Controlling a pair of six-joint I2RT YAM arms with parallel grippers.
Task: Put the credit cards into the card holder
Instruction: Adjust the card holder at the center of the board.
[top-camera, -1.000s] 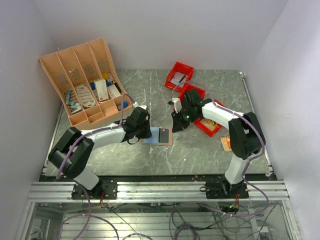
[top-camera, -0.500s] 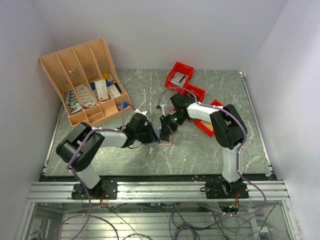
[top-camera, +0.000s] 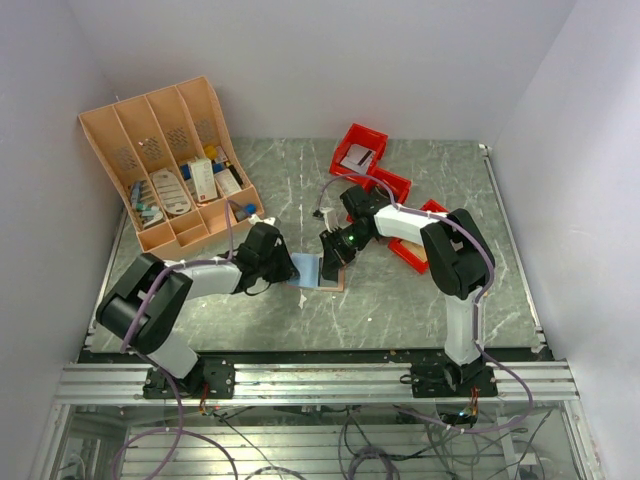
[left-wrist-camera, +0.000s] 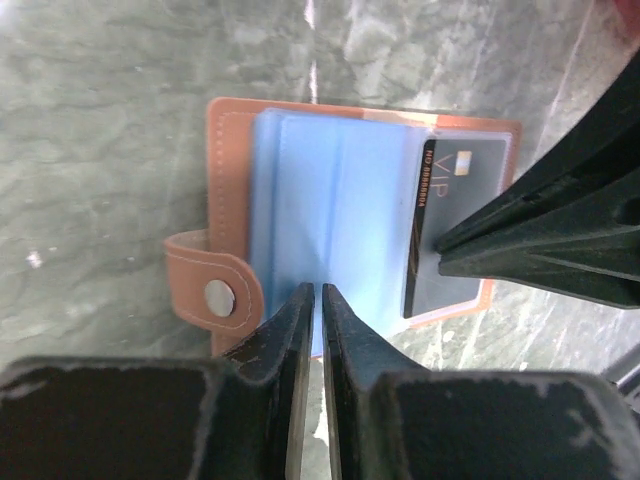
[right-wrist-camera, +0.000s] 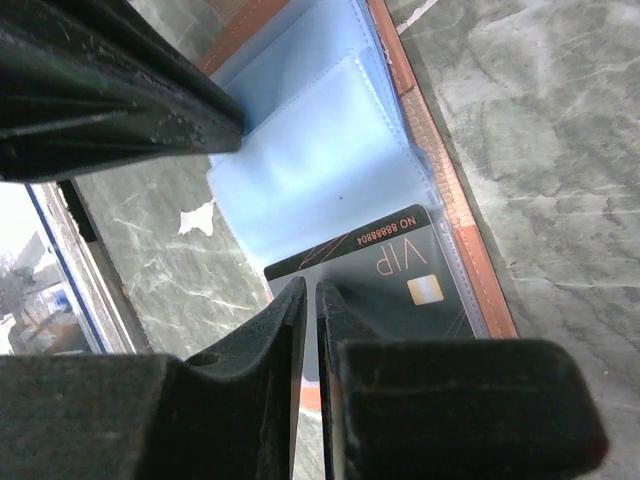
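Table (top-camera: 400, 290): card holder (top-camera: 310, 272) (open), rack (top-camera: 150, 125), red bins (top-camera: 372, 131).

The card holder (top-camera: 322, 273) lies open mid-frame on the worktop (top-camera: 400, 300), with a card (left-wrist-camera: 440, 235) on its right half, seemingly partway in a sleeve; the left tool (top-camera: 293, 270) at its left edge, the right tool (top-camera: 332, 262) above-right

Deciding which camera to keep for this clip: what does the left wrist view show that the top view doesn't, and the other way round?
Only the left wrist view: the round snap button on the strap, and the VIP print on the dark card. Only the top view: the orange rack and the red bins. Both: the open card holder with its blue sleeves, lying on the marble table.
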